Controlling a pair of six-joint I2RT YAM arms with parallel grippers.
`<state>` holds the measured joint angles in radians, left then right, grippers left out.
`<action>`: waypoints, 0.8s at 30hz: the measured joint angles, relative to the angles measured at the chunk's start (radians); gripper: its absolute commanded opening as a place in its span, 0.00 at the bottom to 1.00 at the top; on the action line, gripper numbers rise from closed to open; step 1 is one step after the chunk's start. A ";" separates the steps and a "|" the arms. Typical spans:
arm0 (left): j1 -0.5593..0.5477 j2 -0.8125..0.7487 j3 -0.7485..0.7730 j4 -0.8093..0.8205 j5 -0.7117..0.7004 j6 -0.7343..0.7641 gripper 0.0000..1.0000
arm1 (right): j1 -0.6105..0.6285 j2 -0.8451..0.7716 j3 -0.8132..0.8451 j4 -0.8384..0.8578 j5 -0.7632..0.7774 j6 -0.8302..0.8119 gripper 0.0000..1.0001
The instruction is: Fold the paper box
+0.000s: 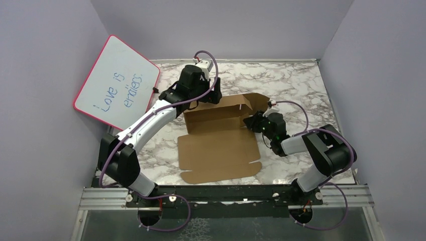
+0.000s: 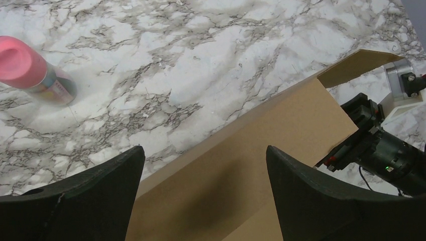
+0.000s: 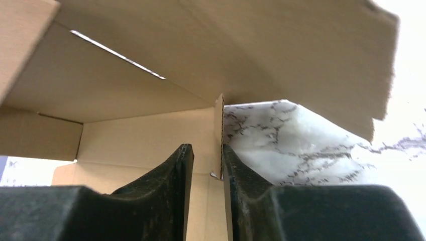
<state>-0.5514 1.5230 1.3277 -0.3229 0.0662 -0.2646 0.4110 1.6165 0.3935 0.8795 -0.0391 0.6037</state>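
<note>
At frame centre the paper box (image 1: 221, 135) sits on the surface (image 1: 291, 85) only partly folded, rear wall and right flap up, near panels flat; the left tool (image 2: 203, 148) hangs wide open and empty, the right tool (image 3: 206, 148) stands narrow around that flap's edge, grip uncertain.

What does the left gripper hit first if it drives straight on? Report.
Probably the paper box: its raised brown panel lies straight ahead of the open left gripper, with marble table beyond it. Depth is unclear.
</note>
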 measured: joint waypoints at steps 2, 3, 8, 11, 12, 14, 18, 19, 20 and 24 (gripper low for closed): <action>-0.005 0.006 -0.008 0.008 0.000 0.000 0.91 | 0.000 0.000 0.011 0.015 -0.023 -0.014 0.26; -0.006 0.008 -0.010 0.010 0.000 0.000 0.91 | 0.000 0.000 0.016 0.021 -0.032 -0.023 0.25; -0.014 0.023 -0.017 0.023 0.000 -0.002 0.90 | 0.000 0.007 0.021 0.074 -0.088 -0.077 0.22; -0.020 0.029 -0.026 0.031 0.000 -0.005 0.90 | 0.008 0.030 0.028 0.096 -0.119 -0.119 0.22; -0.021 0.031 -0.031 0.033 0.000 -0.006 0.90 | 0.012 0.037 0.031 0.101 -0.127 -0.131 0.22; -0.025 0.035 -0.038 0.037 0.000 -0.008 0.90 | 0.032 0.051 0.041 0.109 -0.138 -0.166 0.23; -0.029 0.040 -0.050 0.050 0.000 -0.015 0.90 | 0.069 0.065 0.061 0.113 -0.146 -0.230 0.26; -0.029 0.041 -0.050 0.053 0.000 -0.015 0.90 | 0.077 0.065 0.063 0.113 -0.150 -0.248 0.28; -0.029 0.041 -0.050 0.054 0.000 -0.016 0.90 | 0.082 0.065 0.064 0.114 -0.150 -0.260 0.30; -0.029 0.041 -0.050 0.057 -0.004 -0.016 0.90 | 0.087 0.043 0.063 0.093 -0.149 -0.301 0.39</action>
<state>-0.5800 1.5642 1.2778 -0.2661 0.0620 -0.2802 0.4984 1.6592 0.4568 0.9730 -0.1883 0.3031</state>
